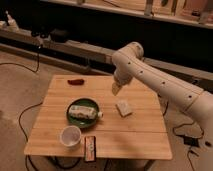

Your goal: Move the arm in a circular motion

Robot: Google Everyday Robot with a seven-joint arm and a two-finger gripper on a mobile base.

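- The arm (165,82) is white and thick. It enters from the lower right edge, rises leftward to a rounded elbow above the far side of the table, then bends down to a narrow pale tip.
- Small dark dots run along its long segment.
- The gripper (117,89) sits at that tip and points down. It hangs over the far middle of the table (140,135) and touches nothing — whether it is open or closed cannot be told.
- The table is pale wood made of planks, and the arm's elbow stands over its far right part.
- A pale block (123,108) lies flat on the table, nearer the camera than the gripper and slightly to the right, apart from it.
- A green plate (70,118) sits left of the block, with a white packet (83,111) lying across it.
- A white cup (70,136) stands upright in front of the plate, near the front left edge.
- A small dark box (90,148) lies just right of the cup at the front edge.
- A small red thing (76,81) lies near the far left corner — too small to name.
- A long ledge (75,47) runs behind the table against a dark wall.
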